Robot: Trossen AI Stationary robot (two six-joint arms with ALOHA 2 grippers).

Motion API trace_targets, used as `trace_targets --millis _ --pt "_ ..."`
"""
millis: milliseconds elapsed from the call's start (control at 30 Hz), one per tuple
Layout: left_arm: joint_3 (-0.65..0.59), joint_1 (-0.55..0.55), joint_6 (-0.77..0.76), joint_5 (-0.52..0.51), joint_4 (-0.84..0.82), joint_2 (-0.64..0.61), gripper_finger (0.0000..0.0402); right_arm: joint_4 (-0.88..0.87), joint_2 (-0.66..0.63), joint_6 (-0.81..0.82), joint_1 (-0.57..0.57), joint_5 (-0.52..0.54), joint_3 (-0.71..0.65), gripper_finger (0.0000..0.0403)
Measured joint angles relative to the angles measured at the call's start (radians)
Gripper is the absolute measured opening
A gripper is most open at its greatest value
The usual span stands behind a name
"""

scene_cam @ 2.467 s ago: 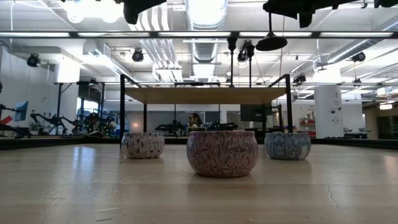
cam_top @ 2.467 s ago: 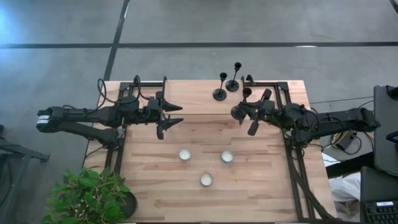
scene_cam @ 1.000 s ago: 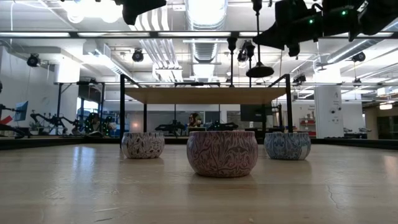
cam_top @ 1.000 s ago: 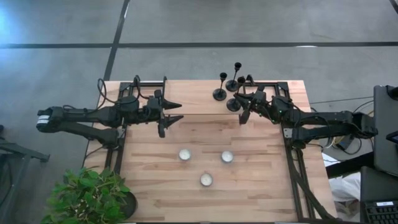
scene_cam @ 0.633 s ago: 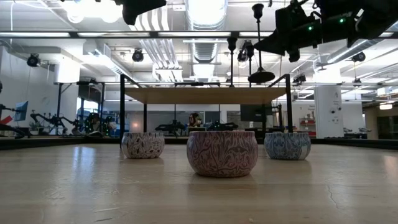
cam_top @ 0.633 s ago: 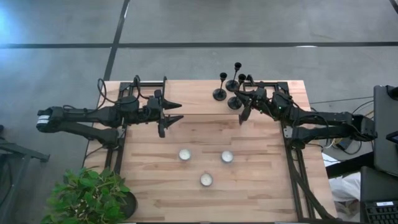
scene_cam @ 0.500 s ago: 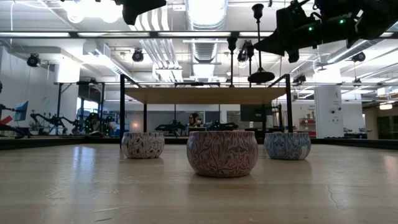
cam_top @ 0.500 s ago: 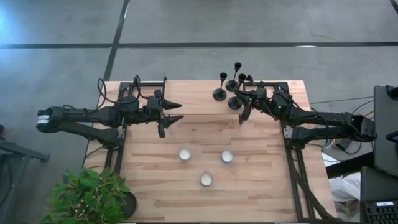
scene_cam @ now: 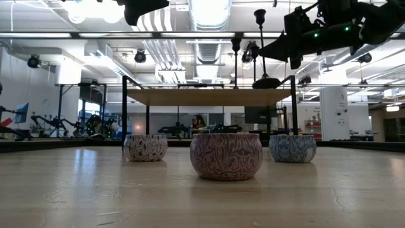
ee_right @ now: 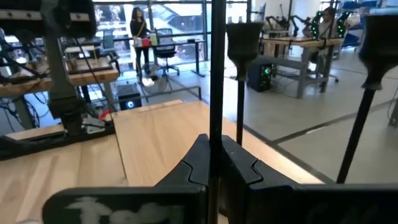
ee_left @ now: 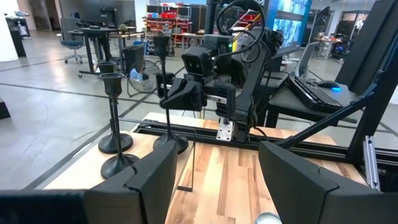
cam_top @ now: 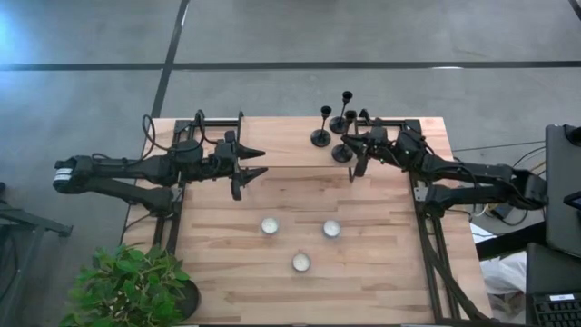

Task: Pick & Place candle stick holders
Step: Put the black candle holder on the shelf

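My right gripper (cam_top: 357, 151) reaches in level from three o'clock, fingers clamped on the thin stem of a black metal candlestick holder (cam_top: 344, 151); its long axis is upright, cup on top, round base down. At twelve o'clock, just beyond, two more black holders (cam_top: 321, 136) stand upright. My left gripper (cam_top: 251, 162) waits at nine o'clock, half spread, empty.

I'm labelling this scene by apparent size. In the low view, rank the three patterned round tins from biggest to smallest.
1. The middle patterned round tin looks largest, though it probably just stands nearer the camera.
2. The left patterned round tin and the right patterned round tin look alike, so I won't rank them.
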Motion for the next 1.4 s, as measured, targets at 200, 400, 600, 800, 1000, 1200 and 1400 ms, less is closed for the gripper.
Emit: trace_targets --millis 200,400,600,800,1000,1200,1400 --pt "0.000 0.000 -0.003 0.000 0.000 0.000 0.0234 0.066 0.101 -0.003 -0.001 -0.001 0.014 0.0011" --pt "0.000 0.000 -0.022 0.001 0.000 0.000 0.0234 0.117 0.151 -0.015 -0.001 -0.002 0.032 0.0011" --pt "0.000 0.000 -0.018 0.001 0.000 0.000 0.0234 0.099 0.135 -0.022 0.000 0.000 0.031 0.0011" --pt "0.000 0.000 -0.016 0.001 0.000 0.000 0.0234 0.074 0.130 -0.027 -0.002 0.008 0.030 0.0011" --pt "0.000 0.000 -0.020 0.001 0.000 0.000 0.0234 0.066 0.129 -0.035 -0.004 0.015 0.029 0.0011" --pt "0.000 0.000 -0.021 0.001 0.000 0.000 0.0234 0.056 0.126 -0.040 -0.006 0.035 0.029 0.0011" --pt "0.000 0.000 -0.022 0.001 0.000 0.000 0.0234 0.023 0.111 -0.041 -0.006 0.038 0.029 0.0011"
